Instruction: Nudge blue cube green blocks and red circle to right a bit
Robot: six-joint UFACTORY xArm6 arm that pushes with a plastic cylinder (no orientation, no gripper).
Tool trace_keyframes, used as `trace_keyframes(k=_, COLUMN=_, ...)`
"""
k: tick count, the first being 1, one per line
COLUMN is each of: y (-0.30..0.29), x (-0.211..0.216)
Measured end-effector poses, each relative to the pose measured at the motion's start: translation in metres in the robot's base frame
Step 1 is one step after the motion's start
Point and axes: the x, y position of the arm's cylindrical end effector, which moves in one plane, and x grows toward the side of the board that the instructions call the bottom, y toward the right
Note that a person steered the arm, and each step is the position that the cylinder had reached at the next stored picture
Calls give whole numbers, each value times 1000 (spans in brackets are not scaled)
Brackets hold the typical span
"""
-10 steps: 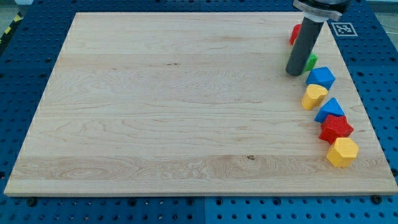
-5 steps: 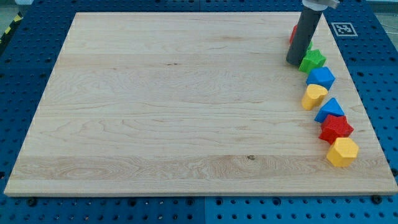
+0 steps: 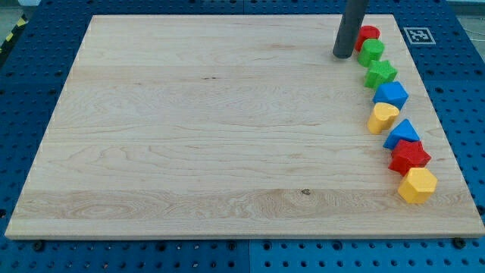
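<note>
My tip (image 3: 342, 55) rests on the board near the view's top right, just left of the red circle (image 3: 367, 35) and the green round block (image 3: 371, 51), not clearly touching either. Below them sits the green star block (image 3: 381, 73), then the blue cube (image 3: 391, 94). These blocks form the top of a curved line down the board's right side.
Further down the line lie a yellow heart block (image 3: 383, 117), a blue triangular block (image 3: 402, 133), a red star block (image 3: 409, 156) and a yellow hexagonal block (image 3: 417, 185). The wooden board (image 3: 197, 136) lies on a blue pegboard with a marker tag (image 3: 418, 35) at top right.
My tip has moved up and slightly left, from beside the green star to beside the red circle. The rod no longer covers the green blocks and red circle.
</note>
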Motion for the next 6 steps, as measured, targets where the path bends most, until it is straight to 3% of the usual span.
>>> trace_keyframes(k=4, y=21, x=-32)
trace_keyframes(k=6, y=22, x=-12)
